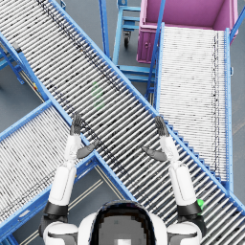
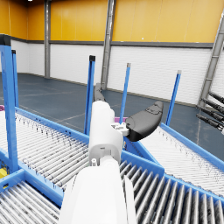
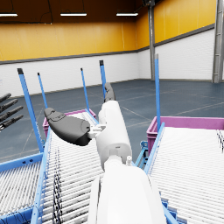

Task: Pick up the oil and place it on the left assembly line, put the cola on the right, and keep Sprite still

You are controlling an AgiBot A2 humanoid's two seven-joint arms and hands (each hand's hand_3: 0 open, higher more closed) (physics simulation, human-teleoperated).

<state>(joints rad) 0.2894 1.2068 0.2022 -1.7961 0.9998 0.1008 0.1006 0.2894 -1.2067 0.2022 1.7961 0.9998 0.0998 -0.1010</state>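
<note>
Two hands hover above the diagonal roller conveyor [image 1: 125, 122] in the head view. The left hand [image 1: 78, 136] and right hand [image 1: 162, 139] are both released, with fingers straight, thumbs splayed inward and nothing held. A faint, see-through green streak [image 1: 98, 94] lies on the metal rollers beyond the left hand, long axis near-to-far; its cap end cannot be told. A pink bin [image 1: 146, 45] stands far right.

Left wrist view: the left hand [image 2: 142, 123] is empty.

Right wrist view: the right hand [image 3: 70, 127] is likewise empty.

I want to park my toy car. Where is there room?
The right rollers are bare from the pink bin down. The left rollers are bare too. On the middle rollers, the gap between the left hand and right hand is free; a faint green shape lies further up.
</note>
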